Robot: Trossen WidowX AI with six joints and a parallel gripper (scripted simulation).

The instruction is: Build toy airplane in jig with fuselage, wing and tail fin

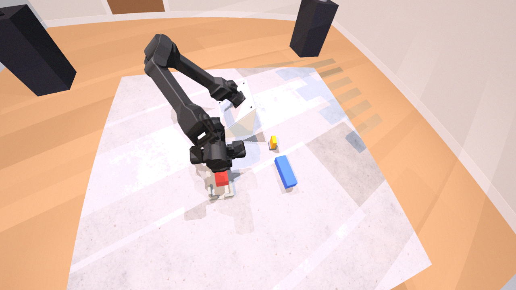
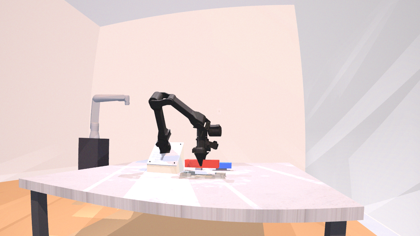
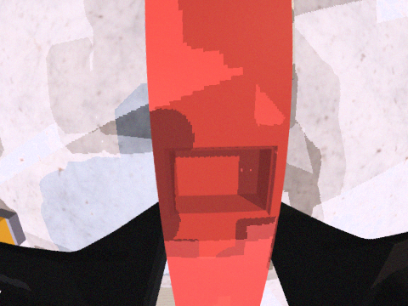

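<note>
My gripper (image 2: 200, 164) (image 3: 215, 202) is shut on the red fuselage (image 1: 221, 178) (image 2: 210, 163) (image 3: 221, 42); its fingers press the two long sides beside an open rectangular socket. The fuselage is level and lined up lengthwise over the pale cradle (image 1: 214, 197) (image 2: 220, 175), with a small gap below it in the exterior view. The arm hides the cradle's far end in the top view. The blue wing (image 1: 285, 171) (image 2: 225, 165) lies right of the cradle. The yellow tail fin (image 1: 273, 141) (image 3: 5, 230) stands on a grey base behind it, mostly hidden by the fuselage in the exterior view.
A white slanted block (image 1: 248, 97) (image 2: 177, 148) stands at my arm's base, behind the cradle in the top view. Dark pedestals (image 1: 313, 28) (image 2: 93, 154) stand beyond the table (image 2: 176, 206); one carries a grey arm (image 2: 110, 98).
</note>
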